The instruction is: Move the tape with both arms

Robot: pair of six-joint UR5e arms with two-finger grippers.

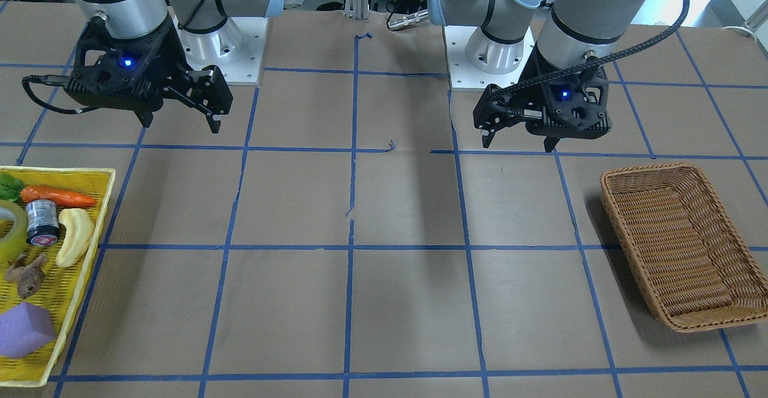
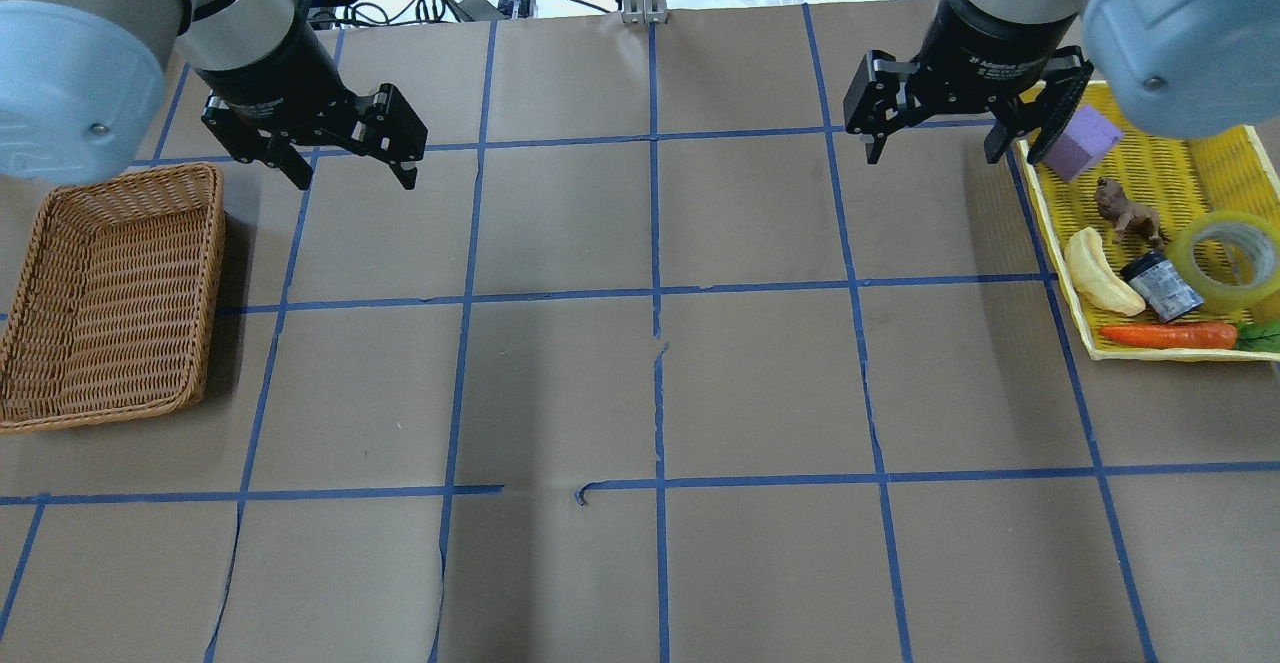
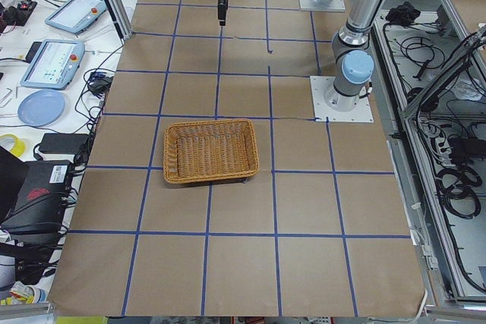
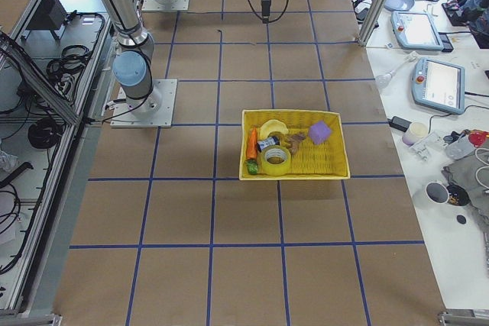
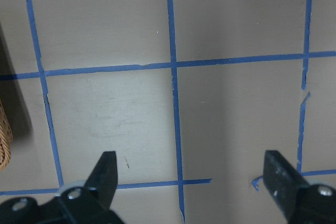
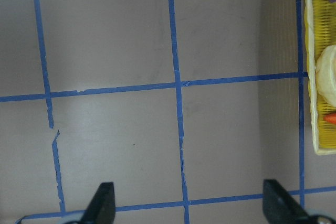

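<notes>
Lying hole-up in a yellow tray (image 2: 1190, 168) on the right side of the table (image 2: 650, 393): tape (image 2: 1228, 261), at the tray's outer edge, toward the robot's end. Just beside it, toward the table's middle, a black jar (image 2: 1160, 286); past that, a pale banana toy (image 2: 1100, 271). Along the tray's near rim, a carrot (image 2: 1165, 335), its green leaves next to the tape. Farther along the tray, a brown figure (image 2: 1122, 211), then a purple block (image 2: 1082, 141) at the far end.

Right gripper (image 2: 933, 153) hanging above the table just beside the tray's far inner corner, well apart from the tape, fingers spread wide, nothing between them.

Left gripper (image 2: 354, 181) across the table, likewise spread wide and holding nothing, hovering over brown paper just past the far corner of a wicker basket (image 2: 120, 175). Basket on the left side, well apart from the tray, with blue lines (image 2: 655, 233) gridding the paper between.
</notes>
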